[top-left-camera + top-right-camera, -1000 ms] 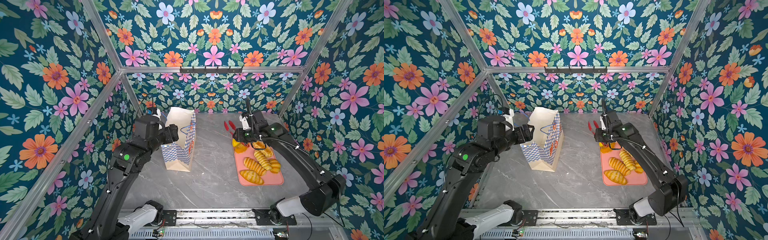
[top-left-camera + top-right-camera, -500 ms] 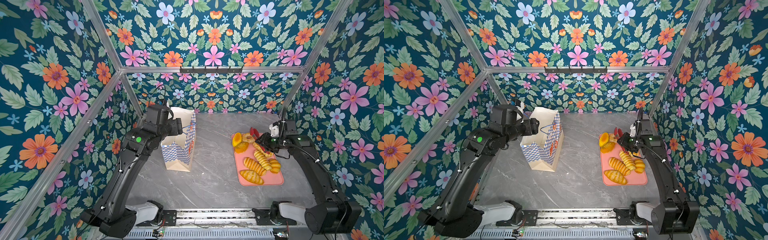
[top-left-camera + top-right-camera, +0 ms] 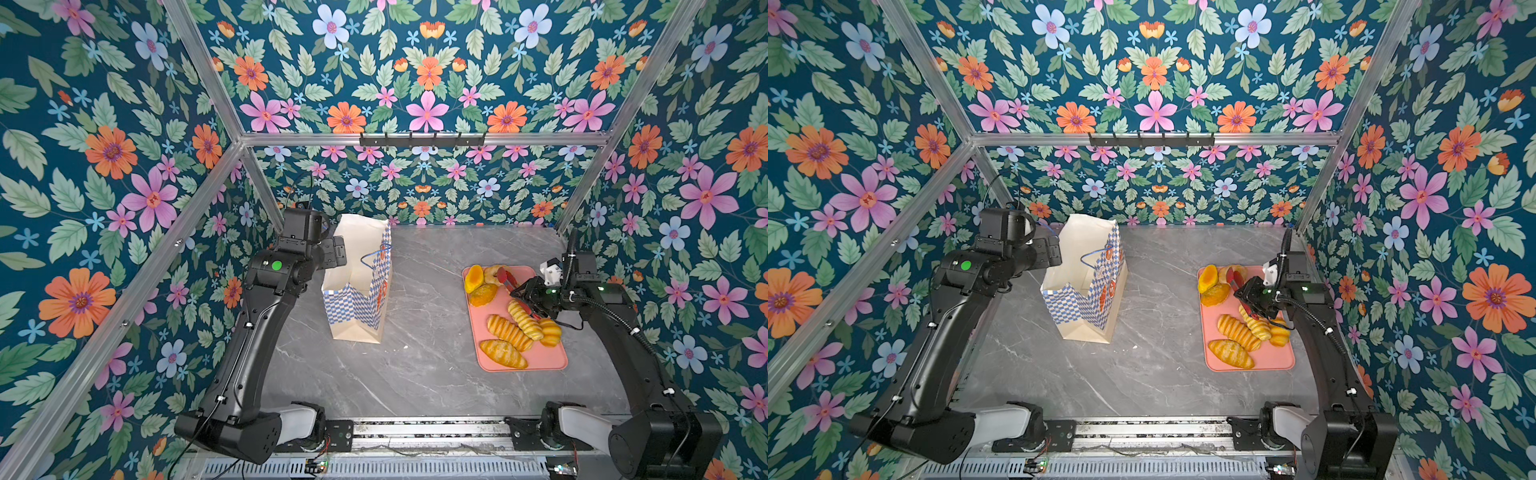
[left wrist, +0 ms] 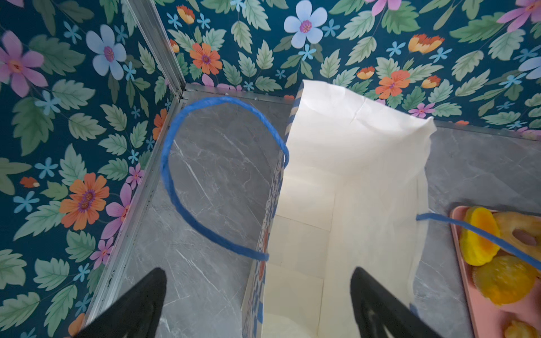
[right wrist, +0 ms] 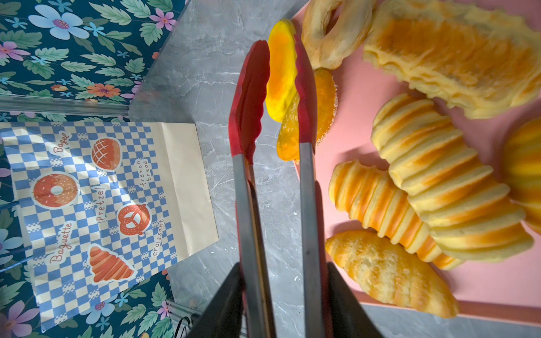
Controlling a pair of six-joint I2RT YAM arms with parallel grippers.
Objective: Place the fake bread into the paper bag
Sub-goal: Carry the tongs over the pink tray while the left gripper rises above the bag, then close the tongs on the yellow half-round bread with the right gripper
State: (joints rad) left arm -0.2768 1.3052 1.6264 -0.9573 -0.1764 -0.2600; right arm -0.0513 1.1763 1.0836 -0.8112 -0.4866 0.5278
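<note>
Grey table (image 3: 415,374). Bag (image 3: 357,307) upright, mouth open, left of centre, toward the back wall. Pink tray (image 3: 548,357) on the right, well apart from bag. Bread (image 3: 509,332) sits on tray: ridged loaves at near end, buns + ring doughnut at far end. Tongs (image 5: 248,175): red tips apart above the tray, holding nothing. R gripper (image 5: 284,269) clenched on tongs' handles. L gripper (image 4: 257,272) fingers spread wide, straddling bag's side wall at rim, gripping nothing.
</note>
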